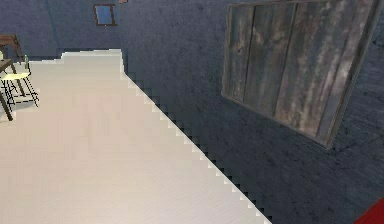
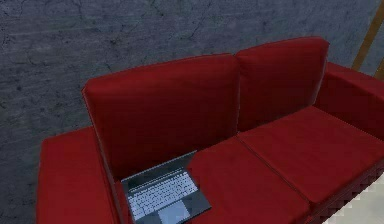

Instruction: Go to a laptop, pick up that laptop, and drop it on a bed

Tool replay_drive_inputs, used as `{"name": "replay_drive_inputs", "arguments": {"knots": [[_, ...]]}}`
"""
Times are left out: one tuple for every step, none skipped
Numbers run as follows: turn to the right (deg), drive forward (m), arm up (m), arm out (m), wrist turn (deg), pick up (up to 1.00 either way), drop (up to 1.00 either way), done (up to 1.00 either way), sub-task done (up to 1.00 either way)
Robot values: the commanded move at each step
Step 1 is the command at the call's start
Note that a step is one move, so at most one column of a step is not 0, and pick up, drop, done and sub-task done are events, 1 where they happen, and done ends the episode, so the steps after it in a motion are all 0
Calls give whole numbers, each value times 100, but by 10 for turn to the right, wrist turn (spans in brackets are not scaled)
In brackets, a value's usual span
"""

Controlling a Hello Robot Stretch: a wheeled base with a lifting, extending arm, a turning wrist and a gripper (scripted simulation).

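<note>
Laptop [image 2: 167, 195], lid raised, lies on the seat of a red sofa [image 2: 275, 95] at the arm side view's lower left, screen toward the backrest; a dark rough wall [image 2: 60, 45] rises behind. Ahead: pale floor [image 1: 90, 150], a weathered wooden panel [image 1: 290, 65] on the wall, a stool [image 1: 18, 85] far left. Pincer state: cannot tell.

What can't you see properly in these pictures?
Arm side view: the red sofa has its front and right end cut off by the picture's edges.
Forward view: the chair is partly cut off by the left edge.
Forward view: the small picture on the far wall is too small to tell what it shows.
</note>
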Motion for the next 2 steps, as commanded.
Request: {"name": "replay_drive_inputs", "arguments": {"knots": [[0,0,0,0,0,100,0,0,0],[0,0,10,0,0,0,0,0,0]]}}
